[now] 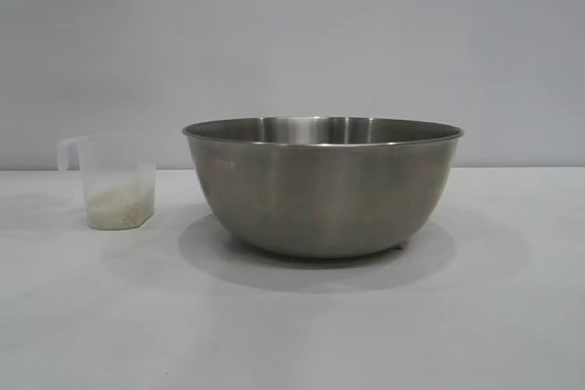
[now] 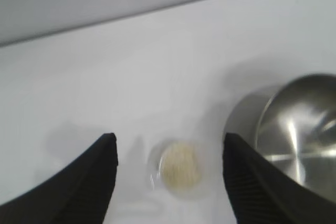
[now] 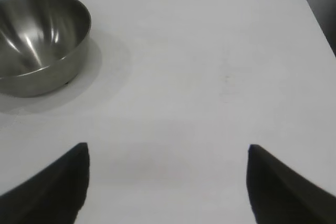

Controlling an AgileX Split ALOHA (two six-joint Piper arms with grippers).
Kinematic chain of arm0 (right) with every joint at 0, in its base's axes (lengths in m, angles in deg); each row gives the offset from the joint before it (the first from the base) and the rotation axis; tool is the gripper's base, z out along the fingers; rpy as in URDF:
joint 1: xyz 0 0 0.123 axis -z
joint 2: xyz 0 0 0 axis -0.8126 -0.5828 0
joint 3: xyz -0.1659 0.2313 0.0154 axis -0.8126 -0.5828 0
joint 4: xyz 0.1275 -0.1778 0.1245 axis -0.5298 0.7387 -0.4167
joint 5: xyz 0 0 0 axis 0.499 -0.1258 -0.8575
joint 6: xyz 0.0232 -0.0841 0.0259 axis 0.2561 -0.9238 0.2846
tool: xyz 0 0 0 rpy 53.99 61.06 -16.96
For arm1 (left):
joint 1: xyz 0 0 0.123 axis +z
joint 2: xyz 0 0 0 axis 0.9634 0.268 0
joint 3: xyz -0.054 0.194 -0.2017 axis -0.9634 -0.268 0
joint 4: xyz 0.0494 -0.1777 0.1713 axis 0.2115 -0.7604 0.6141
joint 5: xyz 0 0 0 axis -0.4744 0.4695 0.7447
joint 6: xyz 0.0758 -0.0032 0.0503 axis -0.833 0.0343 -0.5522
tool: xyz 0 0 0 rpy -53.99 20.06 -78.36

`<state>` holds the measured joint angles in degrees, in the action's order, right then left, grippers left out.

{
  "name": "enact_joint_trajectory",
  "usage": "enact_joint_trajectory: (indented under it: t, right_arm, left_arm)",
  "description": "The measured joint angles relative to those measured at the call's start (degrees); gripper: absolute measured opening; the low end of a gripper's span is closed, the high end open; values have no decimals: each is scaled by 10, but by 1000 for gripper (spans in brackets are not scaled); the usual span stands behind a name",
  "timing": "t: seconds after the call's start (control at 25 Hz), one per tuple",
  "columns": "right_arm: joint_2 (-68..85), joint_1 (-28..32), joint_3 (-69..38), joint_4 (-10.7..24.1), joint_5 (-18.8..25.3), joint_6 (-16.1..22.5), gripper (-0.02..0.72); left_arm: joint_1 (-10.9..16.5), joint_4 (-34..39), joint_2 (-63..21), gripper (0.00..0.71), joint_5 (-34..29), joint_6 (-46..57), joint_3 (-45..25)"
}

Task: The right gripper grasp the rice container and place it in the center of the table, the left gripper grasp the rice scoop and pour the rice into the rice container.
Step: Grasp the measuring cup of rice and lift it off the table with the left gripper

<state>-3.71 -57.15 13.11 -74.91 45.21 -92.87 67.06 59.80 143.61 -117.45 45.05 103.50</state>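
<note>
On the white table (image 1: 292, 335) before a plain grey wall (image 1: 292, 34) we see the steel rice container (image 1: 322, 187) at centre, the rice scoop (image 1: 116, 182) holding rice (image 1: 119, 205) left of it, left gripper (image 2: 169, 167) spread empty above the scoop, and right gripper (image 3: 168, 166) wide, well apart from the container.

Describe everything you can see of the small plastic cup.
The cup is small, translucent and plastic, with a loop handle at its rim on the side away from the steel bowl and a faceted, tapering base. It stands upright on the white table, apart from the bowl. A low layer of pale rice covers its bottom. From above it shows as a round rim ringing the rice. Nothing grips it.
</note>
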Motion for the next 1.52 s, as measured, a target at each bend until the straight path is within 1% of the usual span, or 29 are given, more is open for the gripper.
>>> enact_joint_trajectory:
  t: [0.12,0.24,0.48,0.6,0.68,0.84,0.88,0.96,1.16,1.2,1.24,1.32,1.52]
  right_arm:
    - [0,0,0,0,0,0,549]
    - [0,0,0,0,0,0,549]
    - [0,0,0,0,0,0,549]
    - [0,0,0,0,0,0,549]
    - [0,0,0,0,0,0,549]
    - [0,0,0,0,0,0,549]
    - [0,0,0,0,0,0,549]
    - [0,0,0,0,0,0,549]
    - [0,0,0,0,0,0,549]
    - [0,0,0,0,0,0,549]
    - [0,0,0,0,0,0,549]
    - [0,0,0,0,0,0,549]
    - [0,0,0,0,0,0,549]
  left_arm:
    - [0,1,-33,378,16,4,-76]
    - [0,1,-79,378,70,5,-157]
    - [0,-7,-178,378,242,-12,-319]
    - [0,-53,-217,378,336,-48,-397]
    - [0,-98,-232,378,394,-88,-446]
    - [0,-204,-237,378,497,-185,-519]
    - [-6,-226,-237,378,527,-202,-535]
    - [-29,-242,-237,378,585,-221,-565]
    - [-139,-241,-239,378,760,-230,-637]
    - [-157,-241,-239,378,798,-230,-654]
    - [-170,-241,-239,378,829,-227,-670]
    - [-188,-239,-231,378,896,-215,-695]
    - [-191,-235,-173,378,1012,-170,-725]
